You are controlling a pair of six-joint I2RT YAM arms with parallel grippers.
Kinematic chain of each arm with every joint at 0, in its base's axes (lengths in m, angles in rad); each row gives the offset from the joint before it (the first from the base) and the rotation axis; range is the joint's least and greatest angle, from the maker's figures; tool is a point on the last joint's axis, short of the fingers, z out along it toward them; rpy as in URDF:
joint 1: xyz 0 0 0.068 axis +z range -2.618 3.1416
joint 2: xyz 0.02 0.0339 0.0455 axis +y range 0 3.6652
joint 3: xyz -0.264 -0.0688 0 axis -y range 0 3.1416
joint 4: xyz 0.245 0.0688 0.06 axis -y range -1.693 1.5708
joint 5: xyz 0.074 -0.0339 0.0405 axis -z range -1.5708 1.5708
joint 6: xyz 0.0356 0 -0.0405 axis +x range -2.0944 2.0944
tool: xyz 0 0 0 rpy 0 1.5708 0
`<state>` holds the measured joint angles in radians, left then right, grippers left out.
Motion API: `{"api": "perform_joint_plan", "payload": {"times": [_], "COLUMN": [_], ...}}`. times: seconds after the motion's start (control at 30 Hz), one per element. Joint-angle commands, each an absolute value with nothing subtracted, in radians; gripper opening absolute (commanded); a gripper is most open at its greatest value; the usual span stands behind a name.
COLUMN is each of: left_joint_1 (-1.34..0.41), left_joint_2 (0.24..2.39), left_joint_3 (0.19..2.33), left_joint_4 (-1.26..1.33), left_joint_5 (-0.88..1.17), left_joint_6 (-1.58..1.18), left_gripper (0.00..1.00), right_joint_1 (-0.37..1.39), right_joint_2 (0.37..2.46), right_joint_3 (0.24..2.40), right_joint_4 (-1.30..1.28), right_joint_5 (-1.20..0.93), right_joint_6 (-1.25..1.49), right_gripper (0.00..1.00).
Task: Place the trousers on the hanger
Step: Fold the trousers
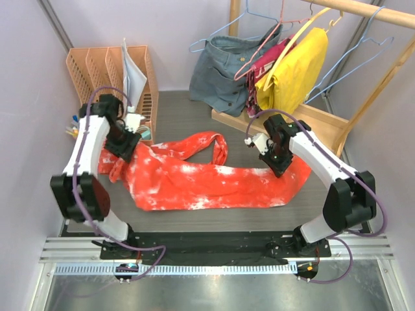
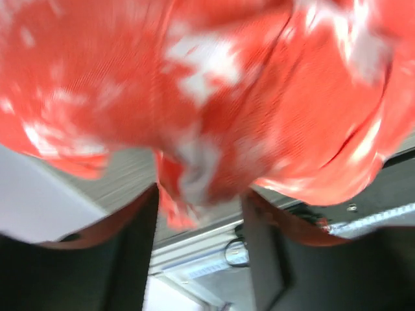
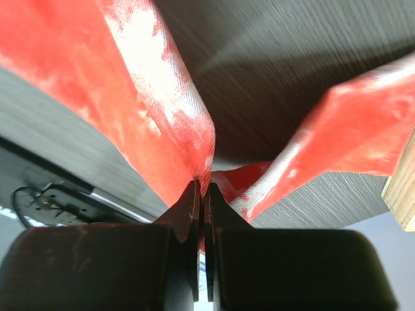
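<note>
**Two robot arms at either end of red trousers, hanger not yet reached**

Seen from above, the trousers [image 1: 207,178], red-orange with white blotches, lay stretched across the middle of the dark table [image 1: 181,110]. One end was at the left and the other at the right of the frame.

The right claw [image 3: 202,184] was closed tight, pinching a fold of the trousers' right end between its tips. The left claw [image 2: 201,194] sat at the left end with its jaws partly apart. Cloth bunched over and between them, but nothing looked clamped.

The light-blue wire hanger [image 1: 353,48] hung from the wooden rail [image 1: 363,11] in the upper right of the frame, well apart from the trousers.

The step in hand appeared to be taking hold of the garment. The next move likely called for the left claw to close on the cloth. After that, both arms could lift the trousers towards the hanger.
</note>
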<state>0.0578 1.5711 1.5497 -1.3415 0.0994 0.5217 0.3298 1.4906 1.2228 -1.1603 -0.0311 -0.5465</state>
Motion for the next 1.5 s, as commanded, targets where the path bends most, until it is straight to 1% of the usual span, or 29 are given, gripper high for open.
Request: {"api": "perform_joint_plan", "payload": {"times": [0.0,0.03,0.13,0.23,0.27,0.33,0.37,0.4,0.5,0.63,0.67,0.77,0.83,0.87,0.97,1.0,1.07,1.1,1.13,1.17,1.2,1.3,1.33,1.37,1.4,1.47], "left_joint_1": [0.103,0.153,0.227,0.294,0.314,0.374,0.400,0.422,0.472,0.474,0.469,0.436,0.394,0.384,0.361,0.359,0.359,0.359,0.376,0.396,0.422,0.549,0.608,0.632,0.644,0.649], "left_joint_2": [1.634,1.617,1.539,1.476,1.461,1.448,1.440,1.425,1.384,1.355,1.364,1.433,1.509,1.531,1.600,1.611,1.632,1.644,1.637,1.623,1.579,1.534,1.531,1.531,1.532,1.522], "left_joint_3": [1.517,1.506,1.425,1.312,1.295,1.269,1.263,1.240,1.143,1.039,1.028,1.020,1.063,1.083,1.186,1.234,1.284,1.322,1.325,1.316,1.287,1.256,1.250,1.240,1.214,1.171], "left_joint_4": [-1.351,-1.358,-1.378,-1.335,-1.322,-1.333,-1.356,-1.377,-1.404,-1.284,-1.216,-1.114,-1.022,-0.999,-0.914,-0.902,-0.969,-1.024,-1.128,-1.165,-1.199,-1.368,-1.393,-1.411,-1.442,-1.413], "left_joint_5": [0.214,0.259,0.247,0.236,0.245,0.293,0.387,0.425,0.491,0.570,0.584,0.626,0.632,0.623,0.577,0.568,0.545,0.545,0.552,0.560,0.584,0.617,0.614,0.611,0.601,0.568], "left_joint_6": [0.422,0.434,0.509,0.534,0.532,0.540,0.581,0.604,0.660,0.670,0.658,0.582,0.485,0.451,0.345,0.339,0.379,0.421,0.464,0.553,0.592,0.750,0.770,0.790,0.837,0.844], "left_gripper": [0.66,0.69,0.76,0.80,0.92,0.95,0.96,0.97,1.00,1.00,1.00,0.95,0.87,0.79,0.69,0.62,0.51,0.43,0.42,0.42,0.50,0.63,0.64,0.64,0.63,0.62], "right_joint_1": [0.322,0.322,0.322,0.322,0.322,0.322,0.322,0.322,0.322,0.321,0.322,0.322,0.322,0.322,0.322,0.322,0.322,0.322,0.322,0.322,0.322,0.322,0.322,0.322,0.322,0.322], "right_joint_2": [1.540,1.543,1.534,1.529,1.529,1.528,1.526,1.525,1.528,1.543,1.549,1.557,1.563,1.566,1.574,1.575,1.585,1.586,1.588,1.585,1.583,1.583,1.585,1.586,1.589,1.592], "right_joint_3": [1.226,1.223,1.181,1.135,1.120,1.111,1.108,1.104,1.111,1.124,1.129,1.147,1.161,1.163,1.169,1.167,1.173,1.178,1.183,1.183,1.181,1.180,1.181,1.184,1.186,1.187], "right_joint_4": [-1.115,-1.114,-1.092,-1.071,-1.065,-1.057,-1.055,-1.054,-1.048,-1.046,-1.049,-1.051,-1.054,-1.055,-1.058,-1.057,-1.061,-1.063,-1.068,-1.066,-1.068,-1.069,-1.069,-1.069,-1.069,-1.069], "right_joint_5": [0.035,0.031,0.021,0.029,0.031,0.032,0.028,0.025,0.017,0.014,0.012,0.012,-0.028,-0.029,-0.029,-0.031,-0.034,-0.032,-0.032,-0.032,-0.034,-0.040,-0.043,-0.044,-0.044,-0.043], "right_joint_6": [-0.532,-0.525,-0.520,-0.522,-0.520,-0.514,-0.511,-0.509,-0.506,-0.508,-0.509,-0.509,-0.502,-0.500,-0.500,-0.499,-0.495,-0.495,-0.497,-0.495,-0.495,-0.492,-0.492,-0.492,-0.492,-0.492], "right_gripper": [0.01,0.01,0.01,0.01,0.01,0.01,0.01,0.01,0.01,0.01,0.01,0.01,0.01,0.01,0.01,0.01,0.01,0.01,0.01,0.01,0.01,0.01,0.01,0.01,0.01,0.01]}}
